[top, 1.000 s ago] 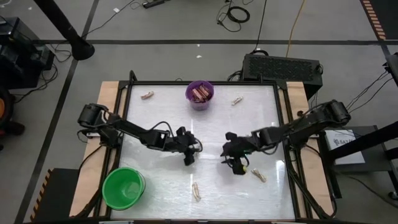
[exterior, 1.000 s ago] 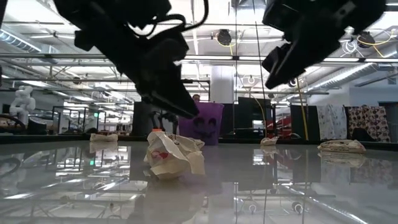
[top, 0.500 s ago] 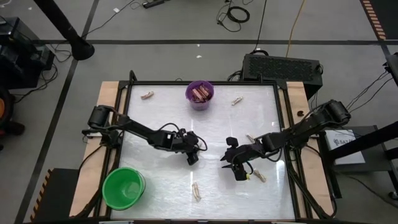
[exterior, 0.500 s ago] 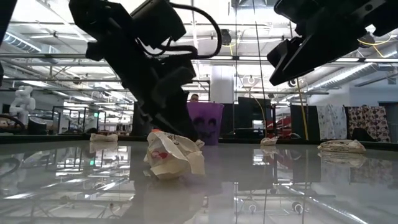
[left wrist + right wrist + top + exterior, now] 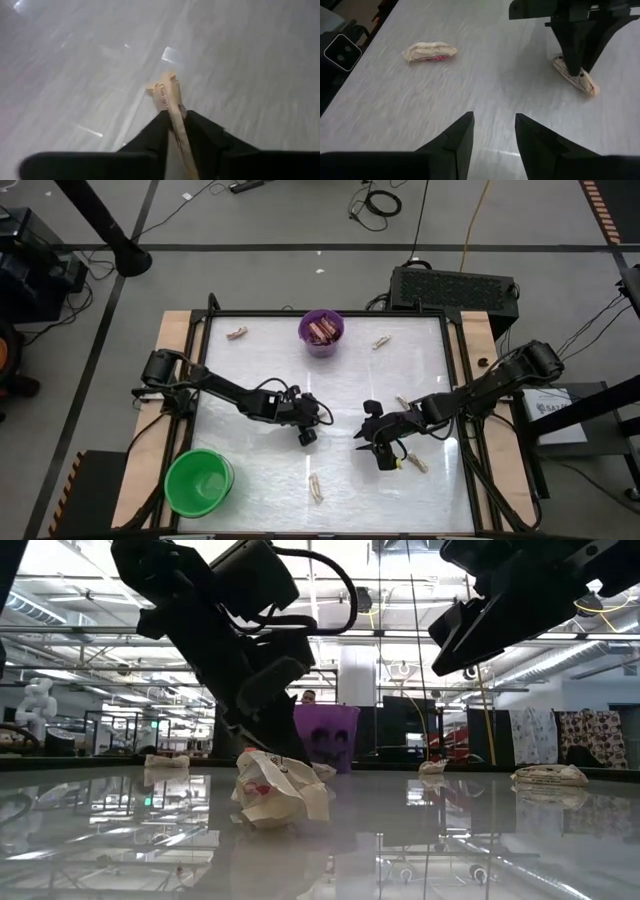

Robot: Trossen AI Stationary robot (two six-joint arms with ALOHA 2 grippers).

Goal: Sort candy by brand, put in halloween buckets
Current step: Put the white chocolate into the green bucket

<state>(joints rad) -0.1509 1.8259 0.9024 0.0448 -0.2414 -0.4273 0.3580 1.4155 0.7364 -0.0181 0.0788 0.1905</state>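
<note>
A cream twisted candy [image 5: 170,97] at mid-tabletop [image 5: 260,470] was clenched edge-on between the left gripper [image 5: 176,122] fingers. The right gripper [image 5: 493,131] was held released nearby. A straight lift was advisable before transfer to the green bucket [image 5: 198,481].

Overhead camera straight down on whole table [image 5: 250,470], low camera level across tabletop toward room, wrist cameras close above surface, both sharing one cream candy [image 5: 167,95].

Pinched cream candy [image 5: 170,97], lower end hidden between fingers [image 5: 150,137].
</note>
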